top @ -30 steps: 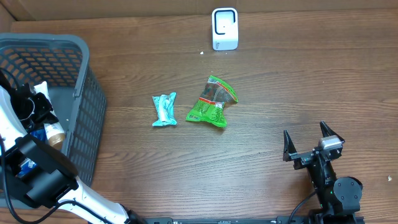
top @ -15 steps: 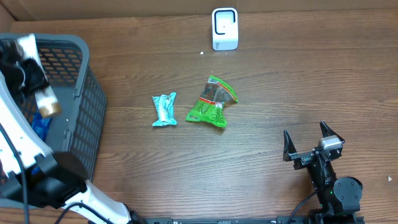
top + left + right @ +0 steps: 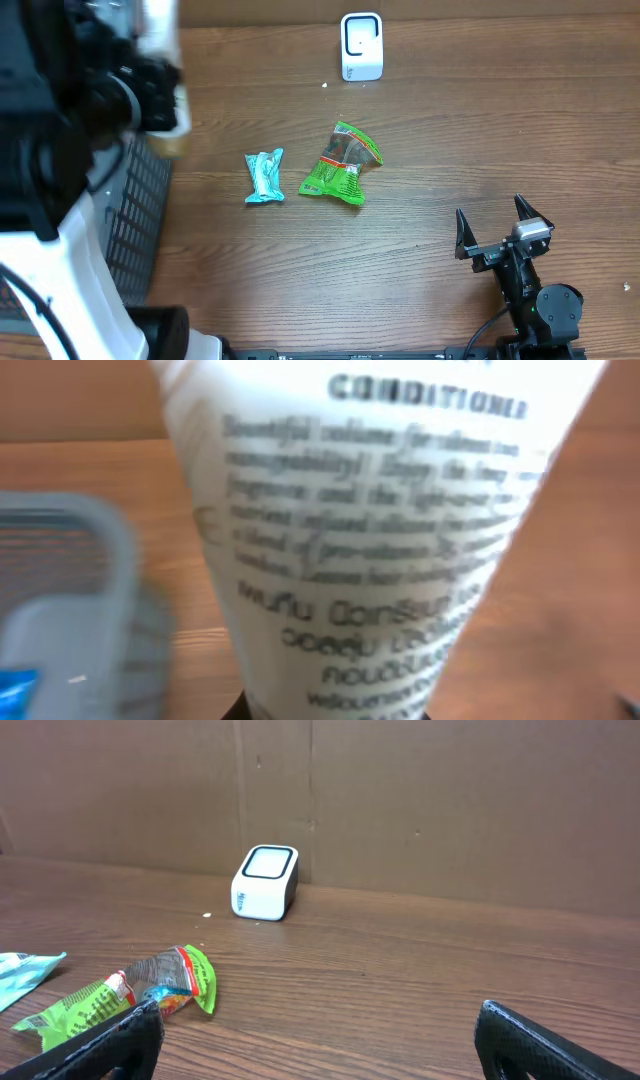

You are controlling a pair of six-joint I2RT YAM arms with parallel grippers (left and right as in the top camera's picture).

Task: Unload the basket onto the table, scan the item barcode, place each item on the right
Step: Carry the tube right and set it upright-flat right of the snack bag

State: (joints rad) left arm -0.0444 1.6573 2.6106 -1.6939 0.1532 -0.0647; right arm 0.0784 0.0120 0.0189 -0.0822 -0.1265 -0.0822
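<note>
Mock shop checkout: white scanner (image 3: 361, 46), grey basket (image 3: 140, 220), wooden table (image 3: 450, 150) (cardboard wall (image 3: 450, 800) behind).

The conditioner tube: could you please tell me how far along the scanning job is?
Done: the conditioner tube is picked up, left jaws shut on it, raised above the grey basket. In hand: carrying it. Left: presenting its barcode to the white scanner, which stands well away. The right jaws stand open.
</note>
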